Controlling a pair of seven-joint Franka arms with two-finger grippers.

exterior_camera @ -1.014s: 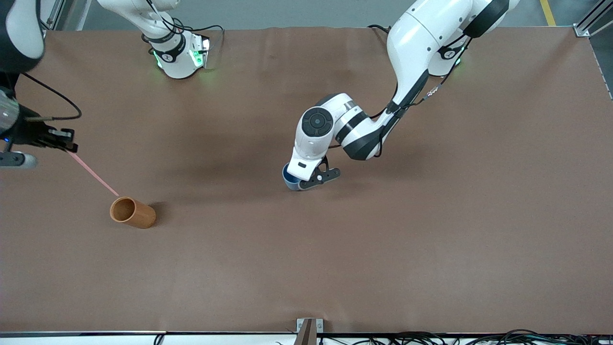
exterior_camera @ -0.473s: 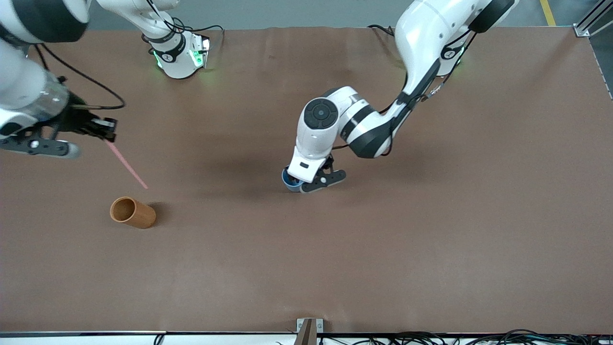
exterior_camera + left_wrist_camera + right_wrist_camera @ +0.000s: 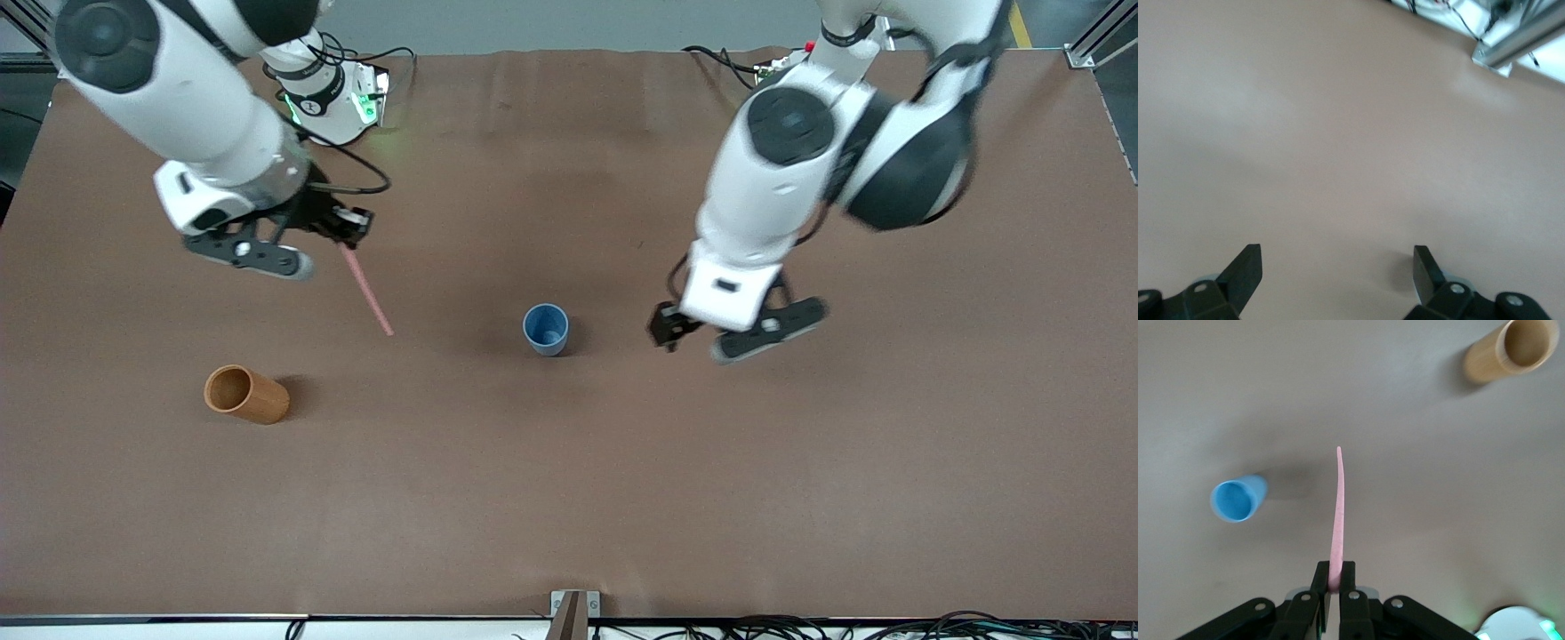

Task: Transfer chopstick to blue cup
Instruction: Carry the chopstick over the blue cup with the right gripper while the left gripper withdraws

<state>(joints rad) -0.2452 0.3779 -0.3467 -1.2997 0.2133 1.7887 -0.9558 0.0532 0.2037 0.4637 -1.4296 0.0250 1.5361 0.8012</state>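
The right gripper point(image 3: 1334, 595) pinches the thin pink chopstick point(image 3: 366, 290) above the counter point(image 3: 569, 489); the left gripper point(image 3: 740, 329), fingers spread, hangs beside the small blue cup point(image 3: 545, 329).

Even overhead light, motion-blurred arms

the chopstick point(image 3: 366, 290) is plain pale pink, the blue cup point(image 3: 545, 328) mid blue with a lighter blue rim, the other cup point(image 3: 245, 394) orange-brown, tan inside. the table point(image 3: 569, 498) is one flat reddish brown. both arms are white with black joints; the left gripper point(image 3: 734, 333) and right gripper point(image 3: 342, 233) are black
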